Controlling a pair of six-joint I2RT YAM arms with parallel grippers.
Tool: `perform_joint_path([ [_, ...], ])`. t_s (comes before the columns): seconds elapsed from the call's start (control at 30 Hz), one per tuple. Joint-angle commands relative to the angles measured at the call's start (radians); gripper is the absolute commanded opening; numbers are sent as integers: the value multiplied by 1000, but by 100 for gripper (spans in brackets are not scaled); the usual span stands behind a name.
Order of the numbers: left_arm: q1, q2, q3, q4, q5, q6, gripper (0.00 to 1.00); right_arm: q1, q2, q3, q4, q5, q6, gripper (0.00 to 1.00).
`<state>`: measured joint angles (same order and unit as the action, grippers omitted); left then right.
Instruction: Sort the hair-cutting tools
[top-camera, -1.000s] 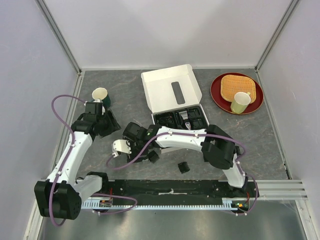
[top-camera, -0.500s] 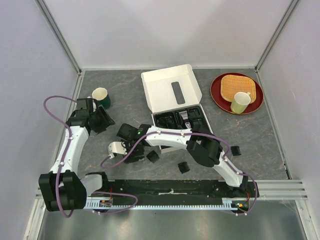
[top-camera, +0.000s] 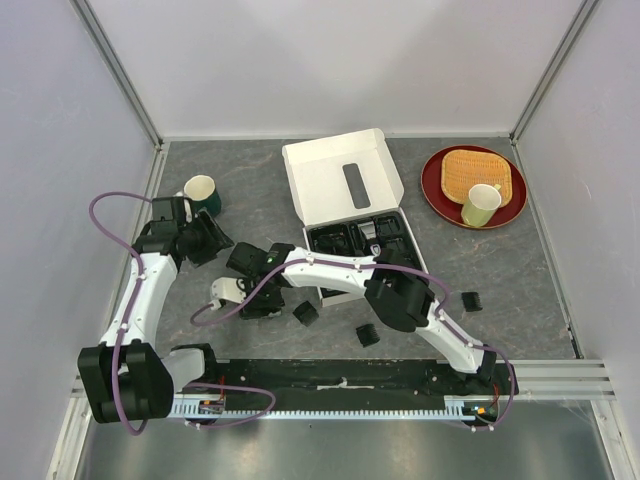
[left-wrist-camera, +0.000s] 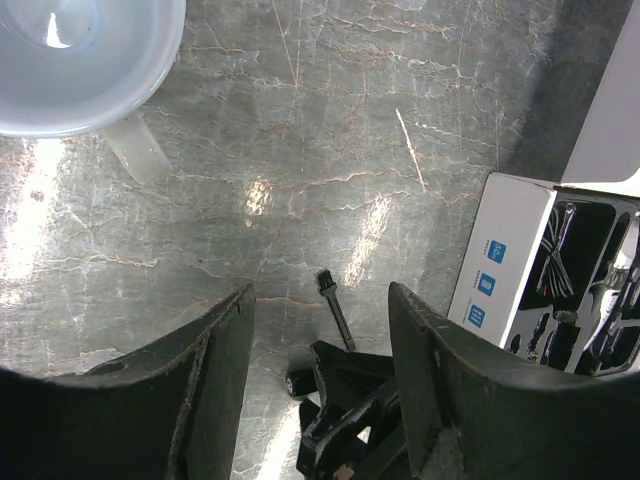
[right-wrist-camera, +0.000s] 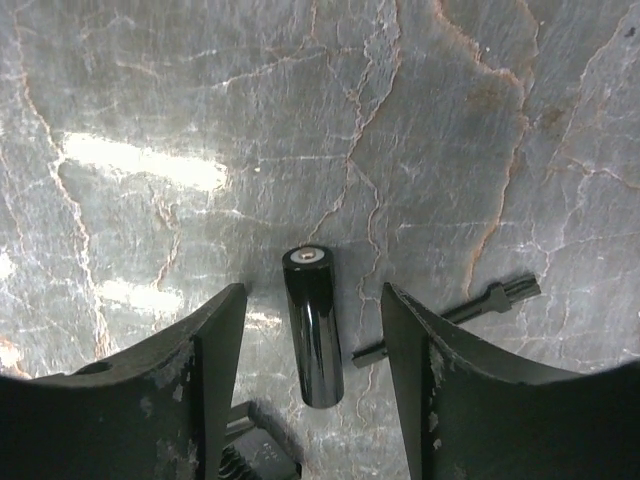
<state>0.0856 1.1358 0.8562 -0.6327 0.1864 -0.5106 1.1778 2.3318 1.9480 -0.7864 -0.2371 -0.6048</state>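
Open claw over a clipper part: the right claw (right-wrist-camera: 312, 298) stands open astride a glossy black cylinder with a silver end (right-wrist-camera: 316, 345). The cylinder lies on the grey marbled desk (right-wrist-camera: 150, 100), a finger on either side and neither touching it. A thin black brush (right-wrist-camera: 452, 310) lies just beside it, beyond one finger. The left claw (left-wrist-camera: 320, 300) hangs open and empty over the desk near a green cup with a pale inside (top-camera: 202, 190). Three blocky black comb guards (top-camera: 305, 313) sit loose on the near side of the white cardboard box (top-camera: 340, 180), whose black tray insert (top-camera: 345, 240) holds more black pieces.
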Motion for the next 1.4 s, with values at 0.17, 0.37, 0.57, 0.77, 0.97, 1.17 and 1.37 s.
perform_joint_path([
  [0.17,5,-28,-3,33,42,15,62,-1,46,80,-51,31,74,60],
  [0.37,6,-28,-11,31,45,20,62,-1,43,74,-50,58,91,55],
  [0.57,11,-34,-11,30,38,20,62,-1,44,68,-53,65,114,42],
  [0.77,14,-33,-13,30,38,20,61,0,23,60,-40,52,141,32],
  [0.97,17,-36,-16,30,38,20,61,3,-26,-7,41,54,188,5],
  [1.17,20,-39,-17,30,33,23,61,5,-106,-89,116,74,241,0],
  [1.37,22,-44,-19,28,33,23,61,5,-218,-179,171,62,309,0],
])
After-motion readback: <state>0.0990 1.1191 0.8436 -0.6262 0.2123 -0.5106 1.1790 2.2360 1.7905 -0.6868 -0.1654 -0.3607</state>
